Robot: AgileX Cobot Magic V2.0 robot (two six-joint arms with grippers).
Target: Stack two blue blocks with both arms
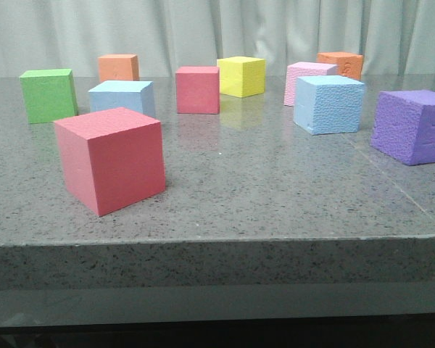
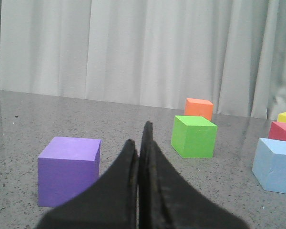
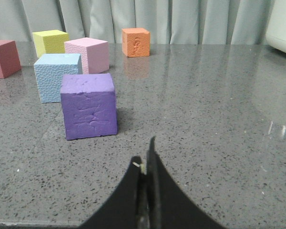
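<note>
Nothing had been picked up: both blue blocks sat on the table (image 1: 275, 181), apart from each other and untouched, so the work stood at its opening step, the reach. In the left wrist view the left gripper (image 2: 140, 143) filled the bottom centre with its fingers pressed together on nothing; a purple cube (image 2: 69, 169) lay just beyond it at lower left, a green cube (image 2: 194, 136) past that, and the smooth blue block (image 2: 276, 164) showed at the right edge. In the right wrist view the right gripper (image 3: 145, 164) was likewise closed and empty at bottom centre, with another purple cube (image 3: 89, 105) ahead of it and the pebbled blue block (image 3: 55, 76) just behind that, left of centre. In the front view, no arm showed; a big red cube (image 1: 112, 159) stood nearest at lower left, the pebbled block at centre right, the smooth one left of centre. Next, I judged, each gripper had to spread its fingers and reach its own blue block.
</note>
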